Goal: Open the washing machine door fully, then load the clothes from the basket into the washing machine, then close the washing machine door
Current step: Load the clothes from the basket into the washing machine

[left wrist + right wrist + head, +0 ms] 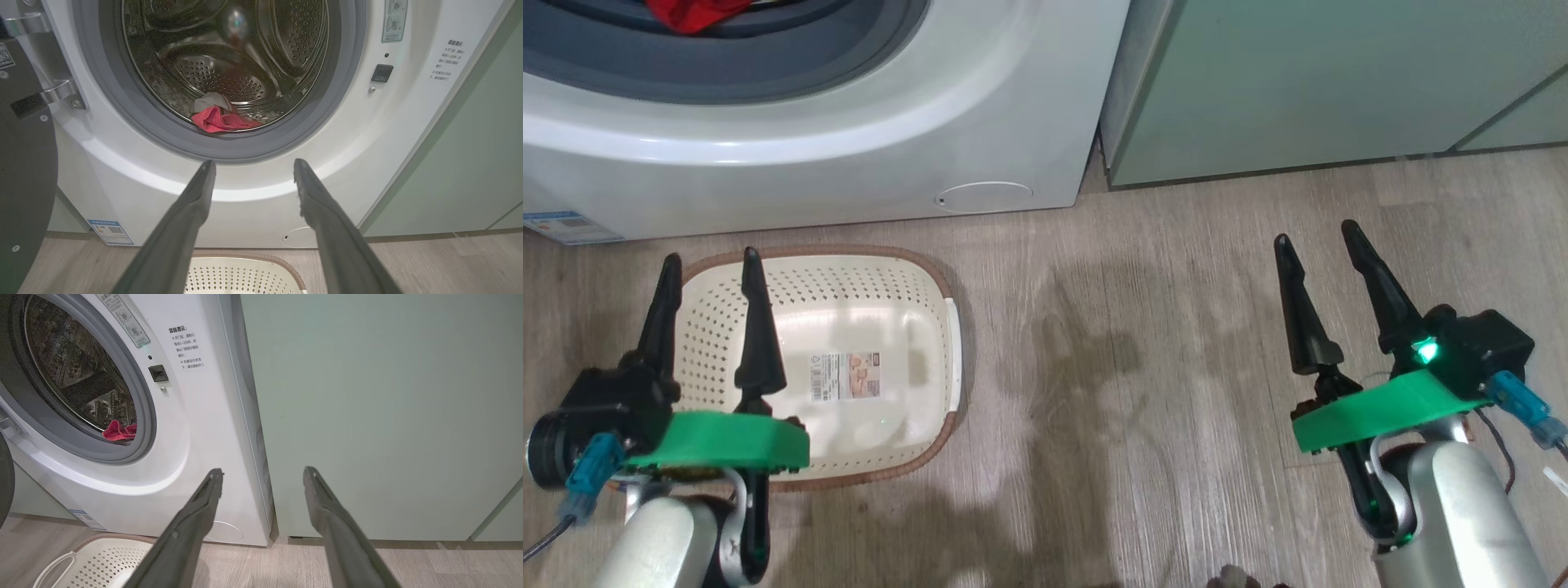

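Basket (874, 286) on the floor (1135, 367) just before the washing machine (253, 183) holds no garments, only its label (845, 376). The clothes (218, 121), red and pale, lie at the front of the drum (229, 77), close to the gasket (122, 110). Washing machine door (24, 183) stands swung open left of the opening, so loading looks done and closing is what remains. Left gripper (711, 255) is above the basket and right gripper (1316, 232) above bare floor, both with fingers spread, holding nothing.

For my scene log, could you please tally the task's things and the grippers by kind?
Washing machine: 1
Washing machine door: 1
Basket: 1
Heap of clothes: 1
Grippers: 2, the left gripper and the right gripper
Total: 6
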Robot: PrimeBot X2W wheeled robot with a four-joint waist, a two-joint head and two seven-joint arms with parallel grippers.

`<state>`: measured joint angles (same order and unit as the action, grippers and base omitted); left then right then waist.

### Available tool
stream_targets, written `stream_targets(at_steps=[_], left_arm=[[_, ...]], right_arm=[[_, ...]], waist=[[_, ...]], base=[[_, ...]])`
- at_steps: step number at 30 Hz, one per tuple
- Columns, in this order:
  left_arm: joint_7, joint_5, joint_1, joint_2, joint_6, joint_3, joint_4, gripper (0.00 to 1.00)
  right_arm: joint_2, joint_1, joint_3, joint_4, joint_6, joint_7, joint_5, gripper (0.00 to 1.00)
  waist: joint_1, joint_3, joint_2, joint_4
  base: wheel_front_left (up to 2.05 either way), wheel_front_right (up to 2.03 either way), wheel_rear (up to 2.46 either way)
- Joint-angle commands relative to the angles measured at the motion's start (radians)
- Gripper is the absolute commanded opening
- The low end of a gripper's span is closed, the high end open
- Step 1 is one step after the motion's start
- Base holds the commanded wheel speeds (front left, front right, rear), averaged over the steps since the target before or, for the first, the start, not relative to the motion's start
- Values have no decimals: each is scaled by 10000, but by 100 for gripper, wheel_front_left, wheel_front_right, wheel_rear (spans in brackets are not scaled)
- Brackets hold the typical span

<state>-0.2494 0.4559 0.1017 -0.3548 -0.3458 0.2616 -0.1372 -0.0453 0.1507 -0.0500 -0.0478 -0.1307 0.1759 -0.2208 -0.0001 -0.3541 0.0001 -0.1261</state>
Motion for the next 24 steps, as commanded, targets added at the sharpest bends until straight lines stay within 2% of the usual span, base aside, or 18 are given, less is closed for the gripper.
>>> stream_targets(at_steps=[1, 7, 10, 15, 24], left_arm=[[-123, -128, 154, -111, 8, -396, -231, 100], [-43, -45, 521, -172, 142, -482, -93, 100], [261, 18, 1177, -366, 387, -458, 14, 100], [1373, 170, 3021, -951, 1074, -342, 733, 100], [3886, 600, 6661, -2276, 2315, -391, 3369, 100]], right_arm=[[-49, -5, -238, 382, 0, -15, 7, 100], [-49, 71, -208, 519, 0, 21, -34, 100], [-49, 162, -222, 655, 0, 77, -84, 100], [-49, 415, -474, 774, 0, 234, -240, 100], [-49, 1054, -1134, 410, 0, 693, -821, 100]], waist=[[1, -14, -1, 2], [1, -281, -1, -39], [1, -636, -1, -101], [1, -1354, -1, -389], [1, -2527, -1, -1297]], base=[[0, 0, 0], [0, 0, 0], [0, 0, 0], [0, 0, 0], [0, 0, 0]])
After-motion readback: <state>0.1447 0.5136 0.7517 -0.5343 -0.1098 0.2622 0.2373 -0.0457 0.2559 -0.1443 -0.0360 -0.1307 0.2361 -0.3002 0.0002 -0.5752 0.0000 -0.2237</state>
